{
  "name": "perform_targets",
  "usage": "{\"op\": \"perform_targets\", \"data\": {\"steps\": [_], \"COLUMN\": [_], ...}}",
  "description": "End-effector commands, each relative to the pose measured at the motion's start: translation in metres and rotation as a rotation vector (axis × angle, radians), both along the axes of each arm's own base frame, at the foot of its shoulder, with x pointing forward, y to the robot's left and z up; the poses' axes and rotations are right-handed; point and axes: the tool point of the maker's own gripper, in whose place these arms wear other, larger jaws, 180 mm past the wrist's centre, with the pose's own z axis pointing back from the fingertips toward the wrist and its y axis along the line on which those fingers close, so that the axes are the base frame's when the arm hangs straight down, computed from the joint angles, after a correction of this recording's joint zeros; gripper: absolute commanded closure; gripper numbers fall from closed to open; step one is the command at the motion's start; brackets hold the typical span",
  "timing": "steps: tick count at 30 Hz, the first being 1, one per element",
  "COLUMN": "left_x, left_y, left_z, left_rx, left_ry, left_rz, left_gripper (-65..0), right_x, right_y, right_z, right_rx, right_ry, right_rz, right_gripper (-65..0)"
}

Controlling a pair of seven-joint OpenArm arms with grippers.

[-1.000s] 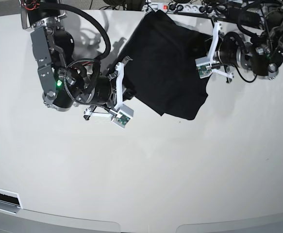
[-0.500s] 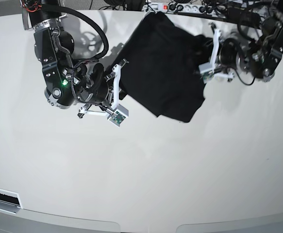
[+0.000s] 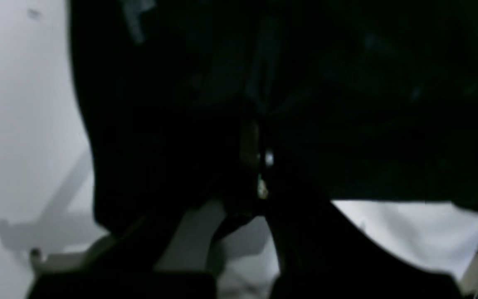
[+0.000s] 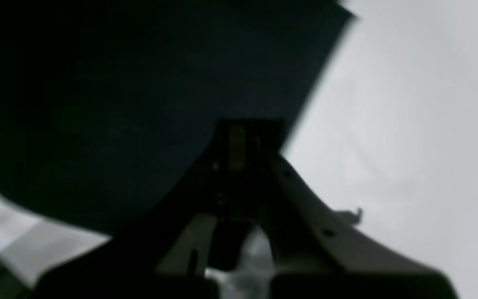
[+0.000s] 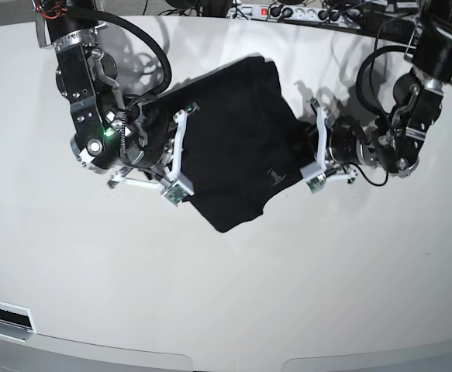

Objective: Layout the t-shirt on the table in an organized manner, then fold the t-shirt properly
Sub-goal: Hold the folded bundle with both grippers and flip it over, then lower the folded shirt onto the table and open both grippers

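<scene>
White table (image 5: 233, 294) bears the t-shirt (image 5: 237, 155), both hands clamping it.

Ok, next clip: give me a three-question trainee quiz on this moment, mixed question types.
1. True or false: the t-shirt is spread flat with both sleeves laid out.
2. Which grippers are shut on it: A left only, B right only, C both?
3. What surface is under the shirt?

Key:
1. False; it is bunched.
2. C; the left gripper and the right gripper each pinch an edge.
3. The table.
</scene>
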Motion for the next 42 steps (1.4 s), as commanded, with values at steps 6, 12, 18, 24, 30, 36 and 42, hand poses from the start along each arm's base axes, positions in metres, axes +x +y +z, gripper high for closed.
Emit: {"op": "perform_targets", "data": {"steps": [6, 12, 18, 24, 30, 36, 42], "left_x": [0.042, 0.088, 0.109, 0.11, 0.11, 0.108, 0.107], "left_y": [0.028, 0.02, 0.021, 0.026, 0.035, 0.033, 0.034], "left_z": [0.016, 0.067, 0.091, 0.095, 0.095, 0.099, 0.098], "left_rx": [0.074, -0.041, -0.041, -0.05, -0.033, -0.075, -0.07], "left_ry": [-0.075, -0.167, -0.179, -0.174, -0.174, -0.152, -0.146], "left_rz": [0.035, 0.085, 0.089, 0.1, 0.107, 0.124, 0.124], "left_gripper": [0.0, 0.0, 0.0, 0.0, 0.0, 0.0, 0.0], "right_x": [0.02, -0.003, -0.022, -0.053, -0.077, -0.093, -0.093], "right_y": [-0.036, -0.042, -0.034, -0.028, -0.002, 0.033, 0.049], "right_z": [0.004, -0.013, -0.023, -0.038, -0.041, -0.027, -0.013], "right_rx": [-0.068, -0.081, -0.072, -0.058, 0.019, 0.174, 0.21], "right_ry": [-0.101, -0.046, 0.0, 0.082, 0.152, 0.191, 0.183], "right_rz": [-0.208, -0.271, -0.252, -0.232, -0.171, -0.078, -0.041], "right_gripper": [0.0, 0.0, 0.0, 0.0, 0.0, 0.0, 0.0]}}
